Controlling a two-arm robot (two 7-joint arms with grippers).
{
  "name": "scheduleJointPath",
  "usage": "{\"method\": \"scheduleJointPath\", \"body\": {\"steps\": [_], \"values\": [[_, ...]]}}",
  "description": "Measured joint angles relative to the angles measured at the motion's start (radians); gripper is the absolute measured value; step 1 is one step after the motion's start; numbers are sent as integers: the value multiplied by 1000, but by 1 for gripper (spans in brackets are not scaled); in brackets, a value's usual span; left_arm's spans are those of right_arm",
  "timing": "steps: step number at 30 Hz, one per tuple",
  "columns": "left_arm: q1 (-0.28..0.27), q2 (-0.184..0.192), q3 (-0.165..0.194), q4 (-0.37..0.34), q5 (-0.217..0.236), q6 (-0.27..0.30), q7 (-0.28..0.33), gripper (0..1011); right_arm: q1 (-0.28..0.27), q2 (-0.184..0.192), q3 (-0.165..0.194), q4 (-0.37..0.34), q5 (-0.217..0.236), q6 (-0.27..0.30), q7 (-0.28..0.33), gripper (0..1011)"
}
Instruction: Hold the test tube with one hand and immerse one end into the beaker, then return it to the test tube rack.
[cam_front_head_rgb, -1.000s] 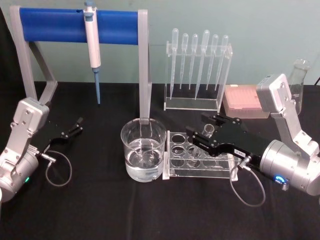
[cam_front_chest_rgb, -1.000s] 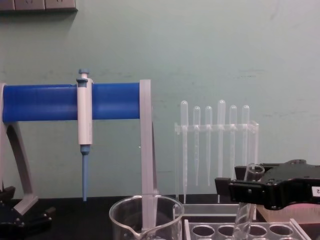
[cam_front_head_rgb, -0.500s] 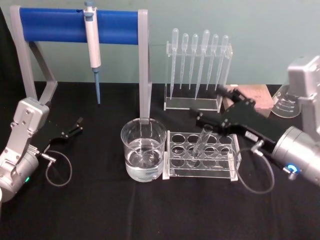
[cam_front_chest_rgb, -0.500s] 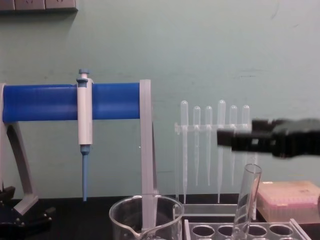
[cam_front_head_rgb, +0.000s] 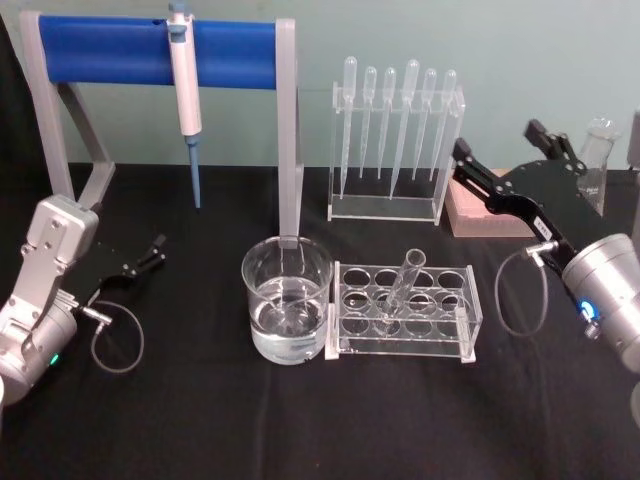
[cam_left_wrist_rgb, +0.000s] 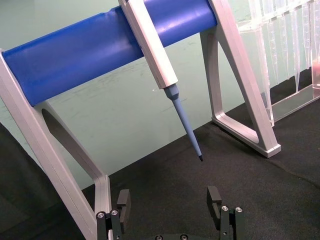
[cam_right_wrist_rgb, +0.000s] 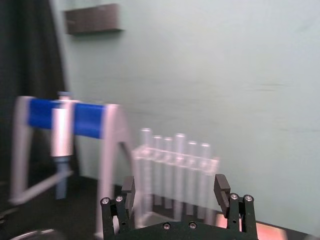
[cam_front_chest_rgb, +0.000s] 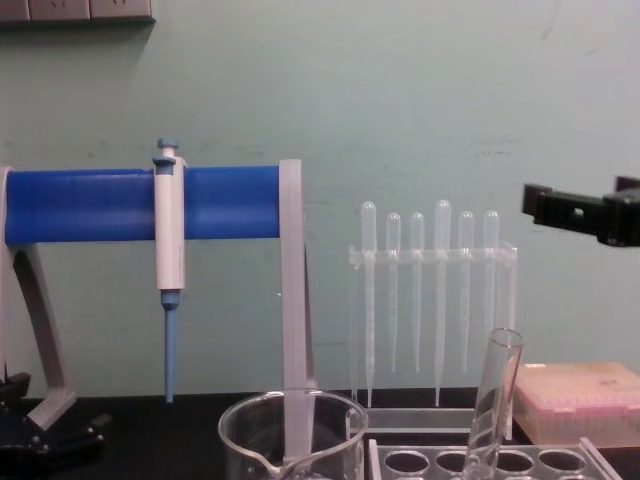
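Since a second ago the right gripper (cam_front_head_rgb: 497, 158) has let go of the test tube (cam_front_head_rgb: 400, 287) and pulled up and back to the far right; its jaws now stand wide apart with nothing between them, as the right wrist view confirms. The tube leans in a hole of the clear rack (cam_front_head_rgb: 403, 312) at the middle of the black surface (cam_front_head_rgb: 300, 420), open rim up and tilted to the right, touched by no gripper. Just left of the rack, touching or nearly touching its end, sits the beaker (cam_front_head_rgb: 287, 310), holding clear liquid in its lower part.

The left gripper (cam_front_head_rgb: 146, 256) rests low at the near left, jaws spread and empty, well apart from the beaker, with bare surface between them. Bare surface also runs along the whole near edge.

At the far left a blue bar stand (cam_front_head_rgb: 160, 52) carries a hanging micropipette (cam_front_head_rgb: 184, 90). Behind the rack stands a clear holder of thin pipettes (cam_front_head_rgb: 397, 135), and to its right a pink tip box (cam_front_head_rgb: 480, 205) is partly covered by the right gripper. A glass flask (cam_front_head_rgb: 598, 155) at the far right edge is half hidden behind the arm. In the chest view the beaker, the rack and the tube's lower end are cut off by the bottom edge, and the right gripper by the right edge.
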Motion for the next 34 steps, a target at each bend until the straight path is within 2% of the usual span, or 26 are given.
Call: {"method": "scheduleJointPath", "body": {"steps": [1, 3, 4, 7, 13, 18, 20, 34], "values": [[0, 0, 0, 0, 0, 0, 0, 1000, -2, -21, -3, 20, -39, -16, -43, 1003], [0, 0, 0, 0, 0, 0, 0, 1000, -4, -40, -8, 40, -72, -29, -78, 1002], [0, 0, 0, 0, 0, 0, 0, 1000, -4, -59, -13, 64, -107, -42, -113, 1002], [0, 0, 0, 0, 0, 0, 0, 1000, -5, -91, -18, 107, -148, -55, -160, 1003], [0, 0, 0, 0, 0, 0, 0, 1000, -5, -125, -23, 174, -191, -65, -188, 1003], [0, 0, 0, 0, 0, 0, 0, 1000, -2, -134, -25, 205, -214, -69, -188, 1003], [0, 0, 0, 0, 0, 0, 0, 1000, 4, -135, -33, 237, -242, -89, -185, 1003], [0, 0, 0, 0, 0, 0, 0, 1000, 3, -134, -31, 225, -231, -83, -183, 1003]]}}
